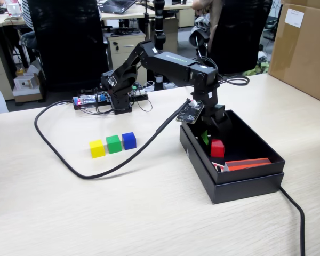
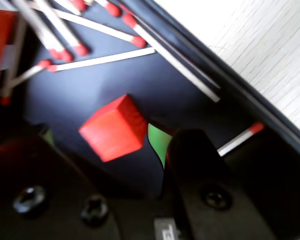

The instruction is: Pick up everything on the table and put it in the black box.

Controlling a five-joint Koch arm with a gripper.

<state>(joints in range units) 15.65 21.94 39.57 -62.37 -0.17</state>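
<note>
We see the gripper (image 1: 209, 140) down inside the black box (image 1: 254, 180), jaws apart, with the red cube (image 1: 217, 148) lying free between them on the box floor. Yellow (image 1: 97, 148), green (image 1: 113, 144) and blue (image 1: 129, 141) cubes sit in a row on the table (image 1: 96, 213), well left of the box.

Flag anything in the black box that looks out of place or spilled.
Loose matches lie scattered at odd angles on the black box floor around the red cube, looking spilled. An orange-red strip rests there too.
</note>
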